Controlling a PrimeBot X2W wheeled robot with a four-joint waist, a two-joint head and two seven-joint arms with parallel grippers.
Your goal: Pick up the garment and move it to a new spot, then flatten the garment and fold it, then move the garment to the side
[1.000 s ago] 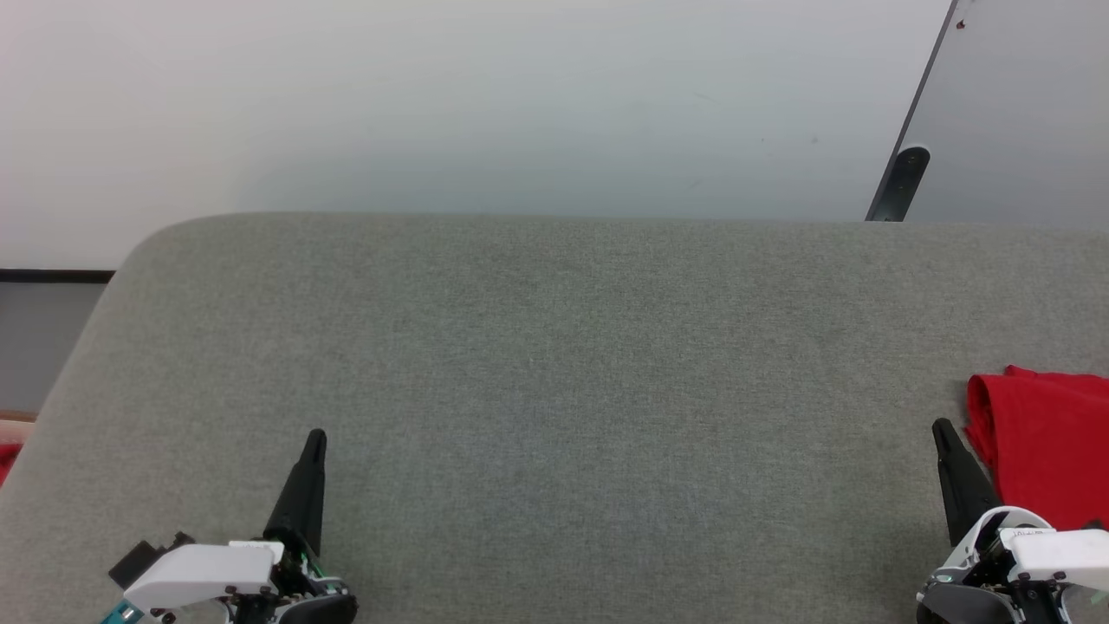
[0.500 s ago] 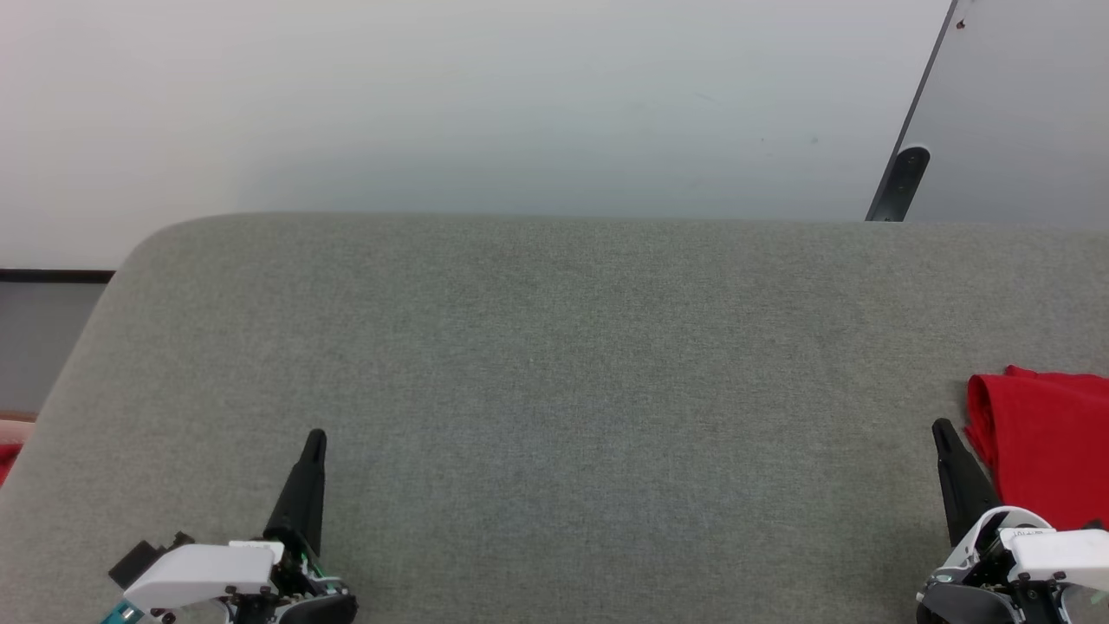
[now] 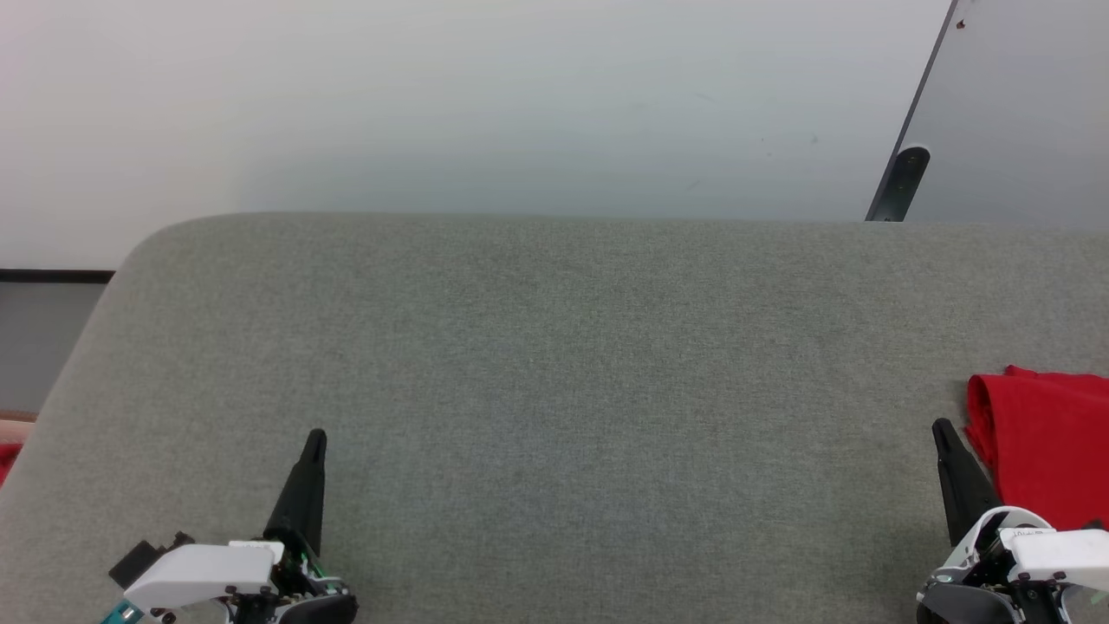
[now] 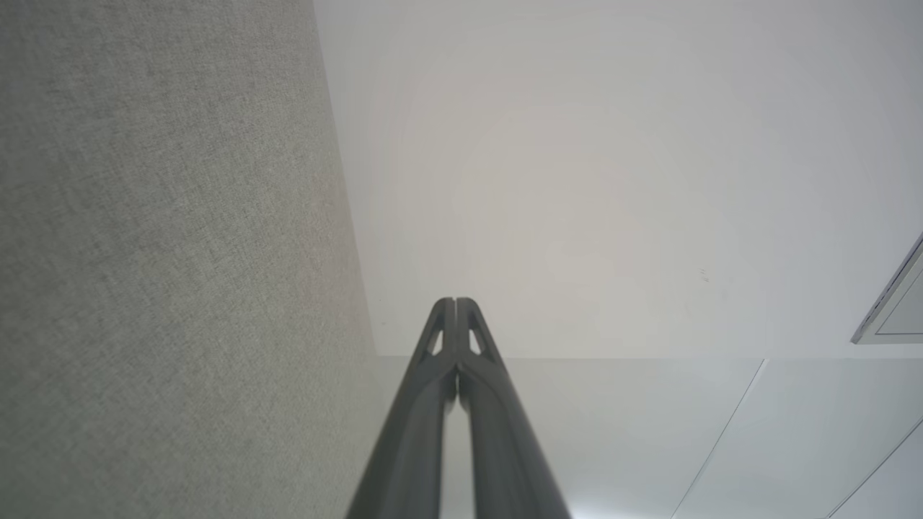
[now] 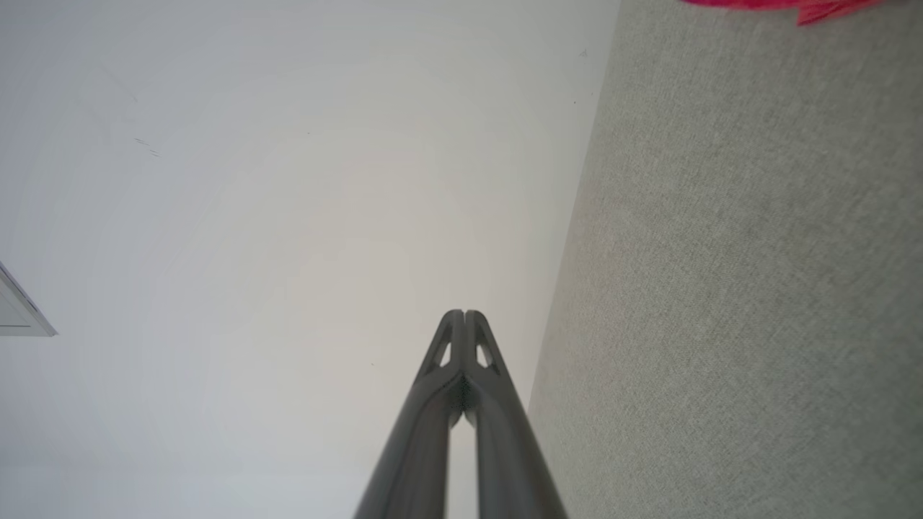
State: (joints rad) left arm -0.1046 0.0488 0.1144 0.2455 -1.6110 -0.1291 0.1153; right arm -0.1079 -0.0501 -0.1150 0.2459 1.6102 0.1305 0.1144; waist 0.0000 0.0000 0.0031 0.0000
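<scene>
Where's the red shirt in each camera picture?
Head view: the garment lies at the right edge, on the grey cushion.
Right wrist view: a red sliver of it at the top right edge.
Left wrist view: the cushion at left, pale wall beyond.
Shared landmark: the grey cushion.

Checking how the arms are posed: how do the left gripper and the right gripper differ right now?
The left gripper has bare grey fabric surface around it; the right gripper stands close beside the red garment, gripping none of it. In the head view the left gripper's fingers lean toward the robot's right, the right gripper's toward its left. Both are shut and empty, held well above the same surface.
</scene>
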